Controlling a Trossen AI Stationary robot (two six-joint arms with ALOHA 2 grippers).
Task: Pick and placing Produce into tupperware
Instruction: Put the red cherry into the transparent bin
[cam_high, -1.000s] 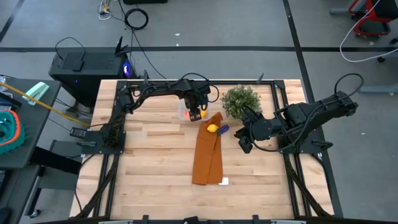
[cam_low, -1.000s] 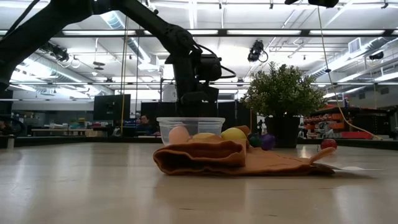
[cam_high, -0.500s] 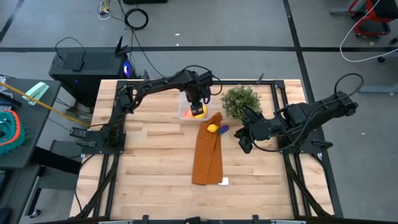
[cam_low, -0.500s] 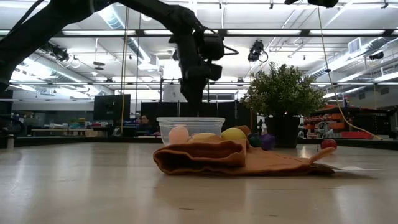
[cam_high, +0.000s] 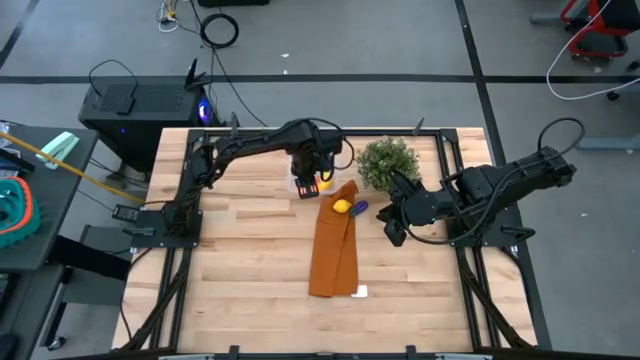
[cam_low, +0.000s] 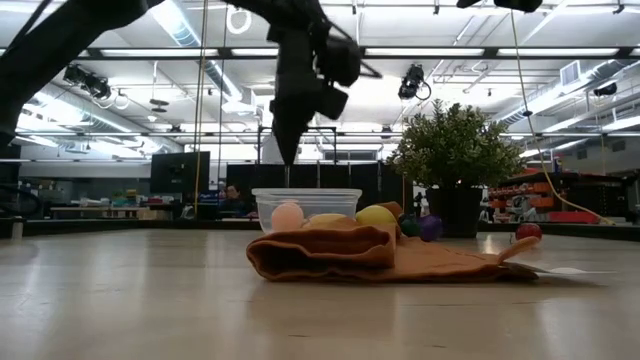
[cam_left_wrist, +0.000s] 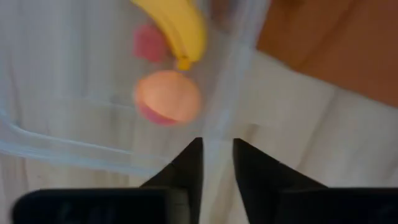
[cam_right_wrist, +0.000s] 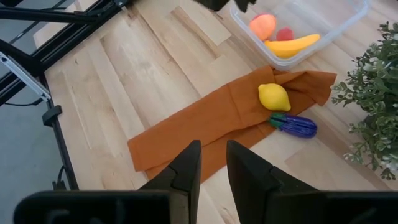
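Observation:
The clear tupperware (cam_high: 296, 182) stands on the table near the far edge. In it lie a yellow banana (cam_left_wrist: 180, 28), a peach-red round fruit (cam_left_wrist: 166, 96) and a small red piece (cam_left_wrist: 148, 43). My left gripper (cam_left_wrist: 217, 146) hangs above the box's rim, tipped, fingers close together and holding nothing. A yellow lemon (cam_high: 342, 207) and a purple piece (cam_high: 358, 207) rest on the far end of the orange-brown cloth (cam_high: 333, 250). My right gripper (cam_high: 392, 230) waits right of the cloth, also holding nothing.
A green potted plant (cam_high: 387, 162) stands right of the tupperware, close to the lemon. The cloth runs from the box toward the near edge. In the low view a small red piece (cam_low: 528, 231) lies on the table to the right. Bare wood lies left of the cloth.
My left gripper has risen from inside the tupperware to well above its rim, tipping and shifting a little toward the table's left. The fruits in the box and on the cloth have stayed put.

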